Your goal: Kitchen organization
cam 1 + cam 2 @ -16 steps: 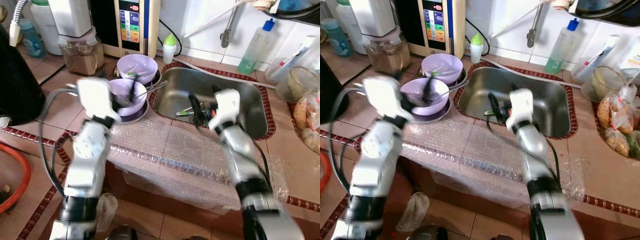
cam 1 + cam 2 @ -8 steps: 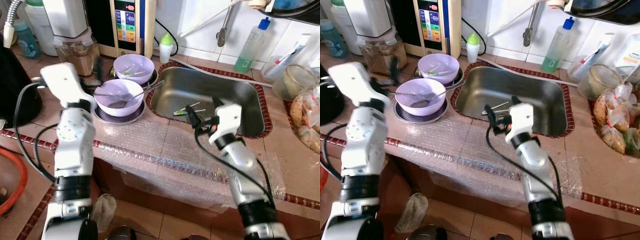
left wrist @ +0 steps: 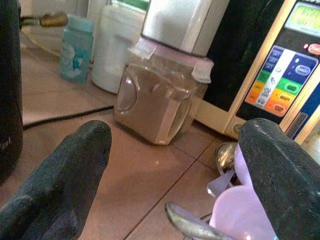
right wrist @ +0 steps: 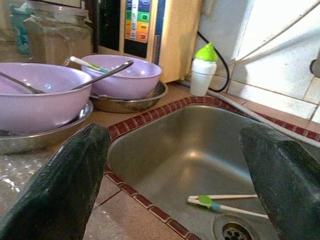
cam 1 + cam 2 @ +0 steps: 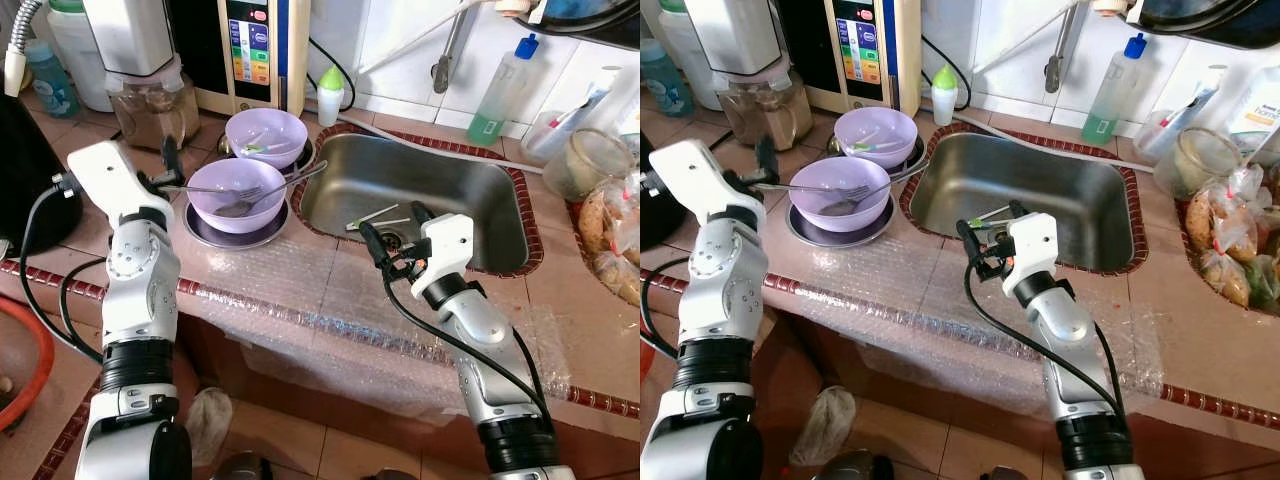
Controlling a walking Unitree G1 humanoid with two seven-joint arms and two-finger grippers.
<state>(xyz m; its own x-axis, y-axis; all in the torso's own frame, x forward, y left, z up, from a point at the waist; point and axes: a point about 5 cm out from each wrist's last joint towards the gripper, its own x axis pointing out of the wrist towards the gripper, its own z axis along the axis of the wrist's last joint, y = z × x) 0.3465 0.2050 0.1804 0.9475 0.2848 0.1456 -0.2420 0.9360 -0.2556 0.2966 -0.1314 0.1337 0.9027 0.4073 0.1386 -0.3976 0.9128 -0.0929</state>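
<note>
your right gripper (image 5: 392, 238) hovers, fingers spread and empty, at the steel sink's (image 5: 500, 190) near rim; the green-tipped white chopsticks (image 4: 225, 204) lie by the drain. dip straight down (left gripper (image 5: 168, 165), also open, moves beside the lilac bowl (image 5: 238, 195)).

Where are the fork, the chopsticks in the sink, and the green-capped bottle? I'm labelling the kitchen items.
fork (image 5: 228, 189): left eye view, on its handle over the near purple bowl.
chopsticks (image 4: 227, 207): right wrist view, on their shafts.
green-capped bottle (image 5: 942, 98): right eye view, on its body.
</note>
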